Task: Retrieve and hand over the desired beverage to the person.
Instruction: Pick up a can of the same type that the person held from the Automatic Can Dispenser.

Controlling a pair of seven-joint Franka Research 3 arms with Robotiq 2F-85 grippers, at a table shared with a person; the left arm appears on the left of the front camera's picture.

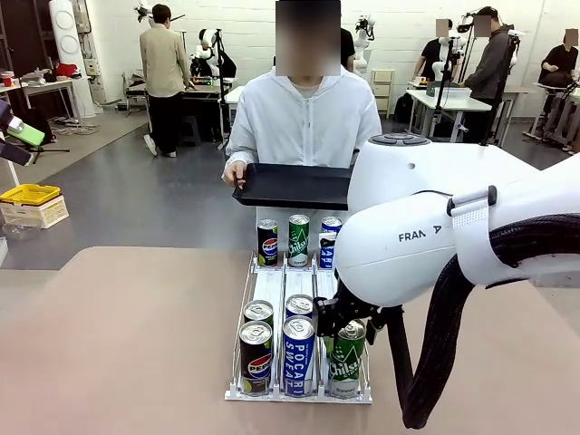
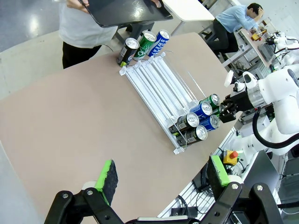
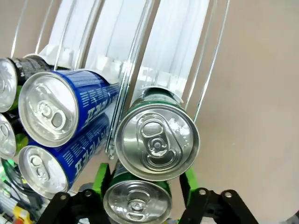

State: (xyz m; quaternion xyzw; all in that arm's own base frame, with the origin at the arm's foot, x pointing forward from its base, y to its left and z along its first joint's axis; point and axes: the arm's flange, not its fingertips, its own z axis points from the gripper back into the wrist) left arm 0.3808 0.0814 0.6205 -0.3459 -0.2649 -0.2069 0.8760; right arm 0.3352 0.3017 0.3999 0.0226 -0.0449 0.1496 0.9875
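Note:
A white wire rack [image 1: 272,285] holds drink cans in three lanes. At its near end stand a black Pepsi can [image 1: 256,358], a blue Pocari Sweat can [image 1: 298,355] and a green Chilsung can [image 1: 347,360]. My right gripper [image 1: 343,319] reaches down onto the right lane. In the right wrist view its green pads [image 3: 100,179] are at both sides of the nearest green can [image 3: 135,201], and my right gripper [image 3: 143,179] is still closing on it. A second green can [image 3: 156,140] lies just behind. My left gripper [image 2: 163,172] hangs open above the table, holding nothing. The person [image 1: 304,118] stands at the far side.
The person holds a black tray [image 1: 294,186] level over the far table edge. Three more cans [image 1: 298,240] stand at the rack's far end under it. Bare tan tabletop [image 1: 118,344] lies left of the rack. The right arm's thick link [image 1: 426,240] and cable fill the right side.

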